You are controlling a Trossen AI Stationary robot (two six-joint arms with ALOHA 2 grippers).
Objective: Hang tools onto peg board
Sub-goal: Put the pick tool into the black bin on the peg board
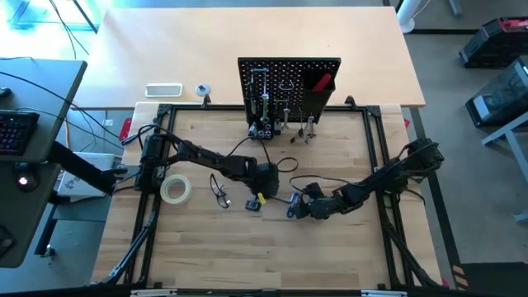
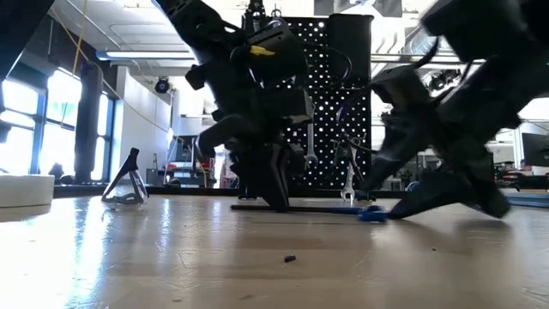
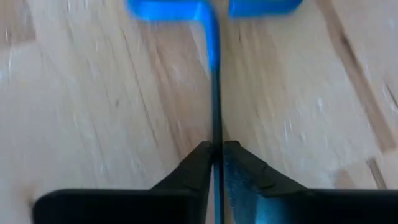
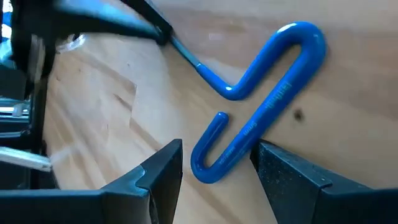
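Pinching hex key [image 3: 216,93], left pincer [image 3: 215,163] low.

Wood bench, glossy blue grip

The bench [image 4: 348,93] is pale wood, smooth with a soft sheen; the hex key [image 4: 267,106] handle is glossy blue plastic, its shaft dark metal.

We saw a pale wooden table [image 1: 272,239] edged by a black frame [image 1: 379,148], with a lighter desk [image 1: 363,49] set behind it on a grey floor [image 1: 478,190]. A dark side desk [image 1: 33,157] with a keyboard [image 1: 16,132] stood beside the table. Across the room, bright windows [image 2: 43,129] and ceiling strip lights [image 2: 146,55] lit the space.
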